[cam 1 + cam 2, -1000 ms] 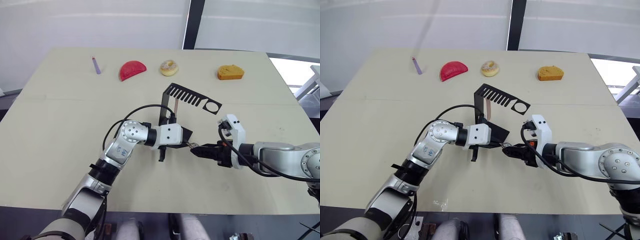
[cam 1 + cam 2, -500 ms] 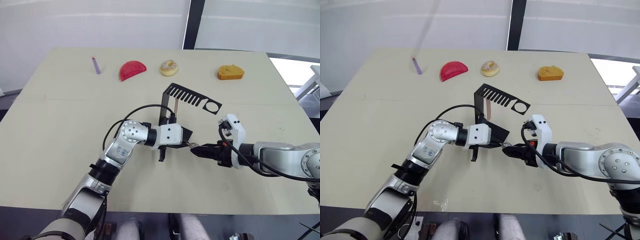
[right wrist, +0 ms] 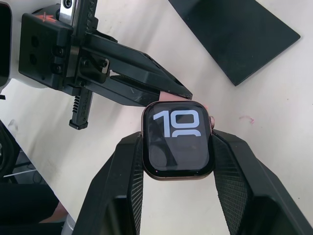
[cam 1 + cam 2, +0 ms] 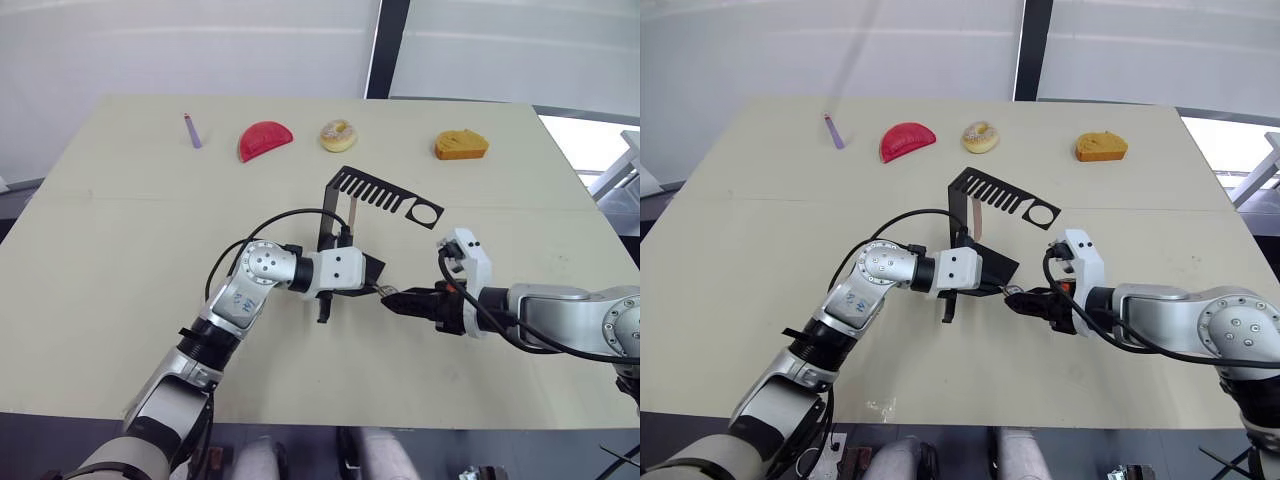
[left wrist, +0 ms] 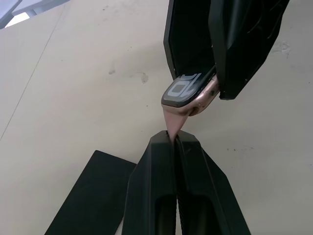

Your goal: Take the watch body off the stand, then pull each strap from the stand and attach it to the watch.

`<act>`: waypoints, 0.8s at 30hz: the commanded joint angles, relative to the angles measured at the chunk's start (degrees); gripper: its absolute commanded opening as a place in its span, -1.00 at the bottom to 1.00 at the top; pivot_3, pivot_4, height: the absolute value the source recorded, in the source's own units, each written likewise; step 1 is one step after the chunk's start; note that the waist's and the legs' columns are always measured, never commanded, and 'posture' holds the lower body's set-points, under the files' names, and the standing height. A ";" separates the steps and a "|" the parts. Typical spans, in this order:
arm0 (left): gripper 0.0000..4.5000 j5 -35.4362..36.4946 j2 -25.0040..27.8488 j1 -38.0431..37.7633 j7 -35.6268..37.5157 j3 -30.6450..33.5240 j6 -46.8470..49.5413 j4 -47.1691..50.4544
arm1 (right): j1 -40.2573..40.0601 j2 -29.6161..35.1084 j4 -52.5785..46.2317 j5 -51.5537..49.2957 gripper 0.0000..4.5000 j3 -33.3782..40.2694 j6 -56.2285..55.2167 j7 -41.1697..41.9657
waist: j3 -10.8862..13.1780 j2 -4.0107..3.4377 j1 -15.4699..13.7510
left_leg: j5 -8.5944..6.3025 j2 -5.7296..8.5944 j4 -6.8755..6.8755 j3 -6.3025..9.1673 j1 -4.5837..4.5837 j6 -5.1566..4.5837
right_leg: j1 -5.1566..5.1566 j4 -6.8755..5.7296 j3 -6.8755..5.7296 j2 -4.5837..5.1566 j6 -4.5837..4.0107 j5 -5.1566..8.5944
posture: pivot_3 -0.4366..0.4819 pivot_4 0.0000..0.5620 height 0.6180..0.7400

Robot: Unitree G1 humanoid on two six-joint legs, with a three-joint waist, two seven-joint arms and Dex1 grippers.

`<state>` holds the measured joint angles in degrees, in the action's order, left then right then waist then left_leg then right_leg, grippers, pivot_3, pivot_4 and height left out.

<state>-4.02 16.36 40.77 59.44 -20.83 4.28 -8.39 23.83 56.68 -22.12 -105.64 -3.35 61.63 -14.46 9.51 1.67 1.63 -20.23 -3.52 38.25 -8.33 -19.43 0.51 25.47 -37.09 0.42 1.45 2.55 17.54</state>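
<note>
Pinching the watch body (image 3: 177, 139) in my right tool (image 3: 177, 161), I face my left tool (image 5: 174, 142), clamped on a strap (image 5: 172, 128) whose tip meets the case edge.

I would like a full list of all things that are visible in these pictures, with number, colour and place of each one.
table: one, pale beige, bears everything.
stand: one, black, middle of the table.
strap on the stand: one, pale pink, hangs by the upright.
watch body: one, black with white digits, between the right fingers.
strap at the watch: one, pale pink, pinched by the left fingers, its end at the watch body.
purple stick: one, far edge, leftmost.
red half-round piece: one, far edge.
doughnut-like ring: one, pale yellow, far edge.
orange piece: one, far edge, rightmost.
left gripper: one, black fingers, before the stand.
right gripper: one, black fingers, facing the left one.
</note>
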 commanded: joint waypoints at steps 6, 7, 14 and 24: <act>-0.86 3.89 -0.76 0.82 0.80 0.76 1.59 6.09 | 0.62 0.26 -2.05 0.60 -0.33 0.79 0.37 2.81 | 0.00 0.00 -0.01 | 0.00 0.00 0.00 0.00 0.00 0.00 | 0.00 0.00 0.00 0.00 0.00 0.00 | -0.05 -0.47 0.95; -0.71 4.43 -0.30 0.67 1.43 1.00 2.54 6.67 | 0.67 0.37 -2.51 1.09 -0.33 0.89 0.44 3.15 | 0.00 0.00 -0.02 | 0.00 0.00 0.00 0.00 0.00 0.00 | 0.00 0.00 0.00 0.00 0.00 0.00 | -0.05 -0.47 0.95; 0.76 9.31 6.88 -0.46 6.25 3.89 7.95 10.89 | 0.85 2.08 -5.44 5.50 -0.33 2.13 1.56 7.33 | 0.00 -0.01 0.14 | 0.01 -0.02 0.00 0.01 0.02 0.02 | 0.01 -0.03 0.00 -0.01 0.00 0.00 | -0.05 -0.47 0.95; 0.99 25.10 15.15 -0.61 16.08 10.83 21.46 12.55 | -9.93 14.25 -22.68 49.97 -0.33 1.88 -16.17 42.33 | 0.04 -0.07 -0.24 | -0.02 0.00 -0.01 0.15 -0.18 -0.02 | 0.04 0.19 -0.17 0.01 0.04 0.02 | -0.05 -0.47 0.95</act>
<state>18.21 30.93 39.81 73.71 -11.17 24.92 2.55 15.03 69.83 -42.25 -63.08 -2.05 51.17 21.44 9.55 1.61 1.39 -20.26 -3.50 38.25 -8.18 -19.63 0.48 25.51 -36.89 0.26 1.45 2.62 17.55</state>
